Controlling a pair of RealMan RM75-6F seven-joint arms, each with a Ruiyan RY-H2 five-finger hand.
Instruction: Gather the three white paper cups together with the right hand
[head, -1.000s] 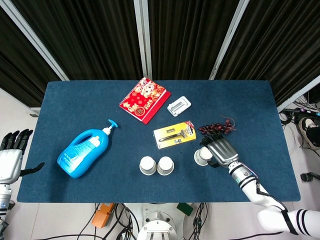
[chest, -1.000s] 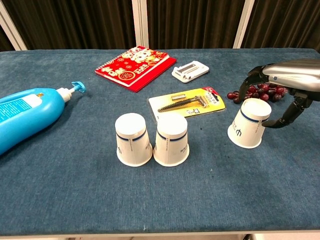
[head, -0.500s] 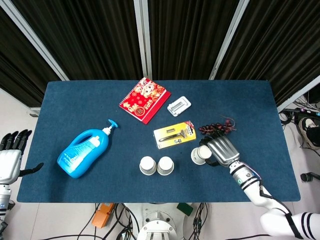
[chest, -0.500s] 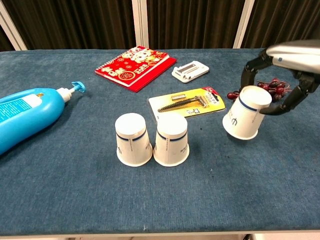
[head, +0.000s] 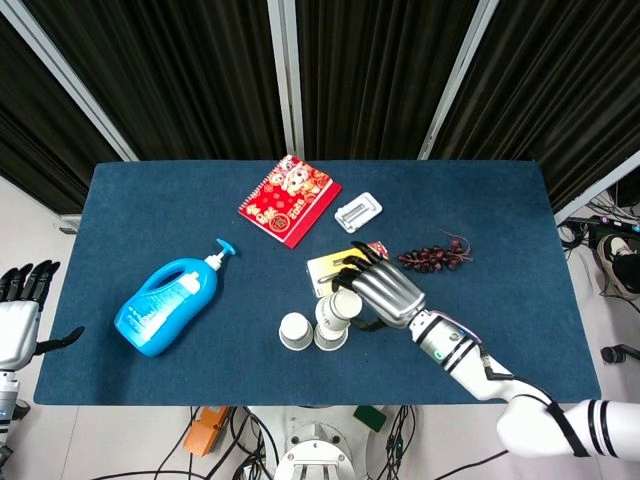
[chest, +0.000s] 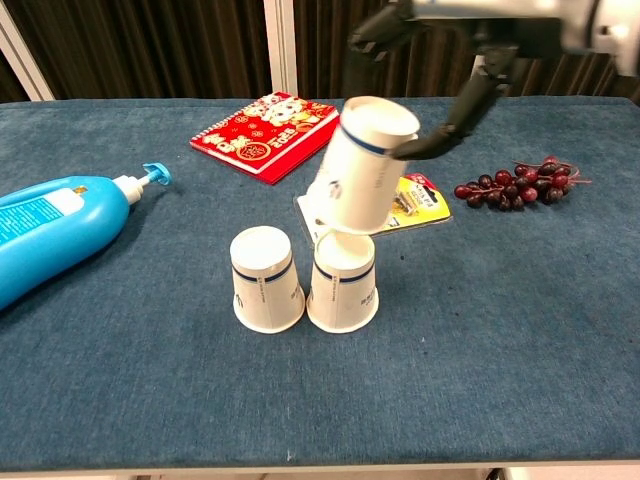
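Two white paper cups stand upside down side by side near the front edge, the left cup and the right cup. A third white cup hangs tilted in the air just above the right cup, held by my right hand. My left hand stays off the table at the far left with its fingers spread and nothing in it.
A blue pump bottle lies at the left. A red notebook, a small white holder and a yellow blister pack lie behind the cups. A bunch of dark grapes sits at the right.
My right hand has lifted the third cup off the table and carried it left, from beside the grapes to above the right standing cup. The other two cups have not moved.
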